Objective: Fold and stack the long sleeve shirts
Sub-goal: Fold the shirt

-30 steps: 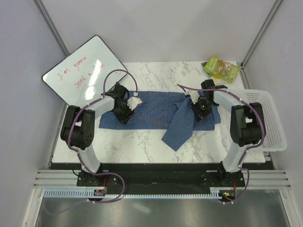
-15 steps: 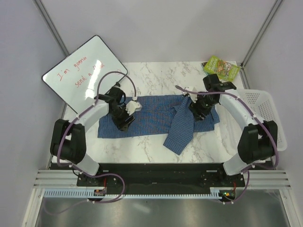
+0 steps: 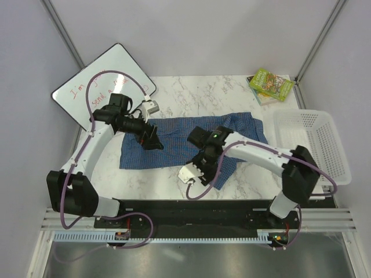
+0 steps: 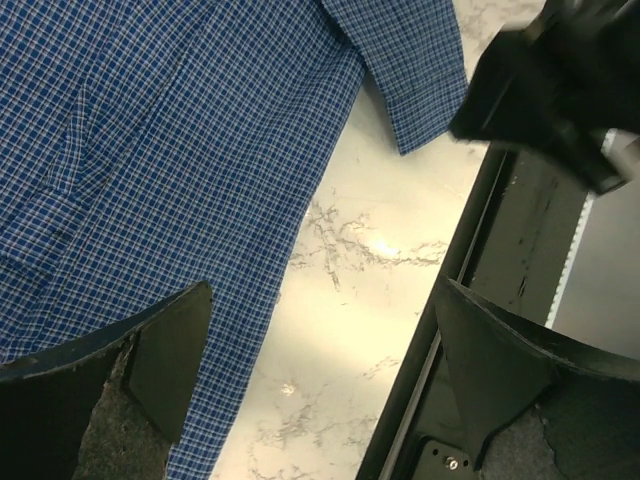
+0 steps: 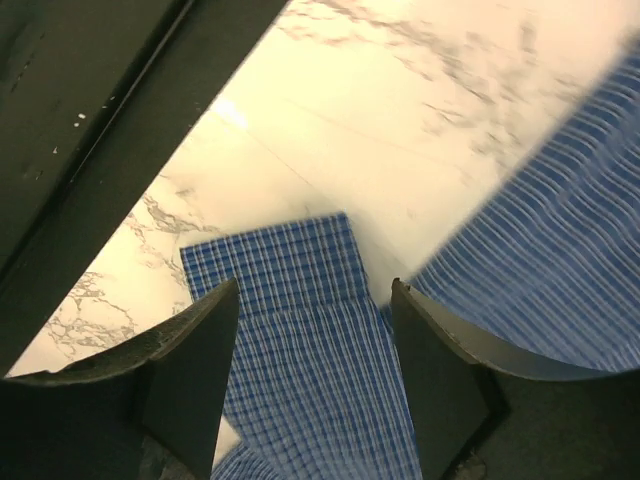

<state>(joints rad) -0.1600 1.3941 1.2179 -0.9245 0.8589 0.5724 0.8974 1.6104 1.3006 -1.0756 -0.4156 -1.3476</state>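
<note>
Blue fine-check cloth shirt [image 3: 179,143] spread flat on veined marble tbl [image 3: 197,92]

Shirt [image 3: 174,143] soft matt checked cloth; table [image 3: 191,92] glossy marble-look.

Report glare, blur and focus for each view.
Top external: evenly lit and sharp. Left wrist: shirt checks crisp, a glare spot on the table, right arm blurred at top right. Right wrist: table washed out, shirt smeared at right, sleeve cuff sharper.
</note>
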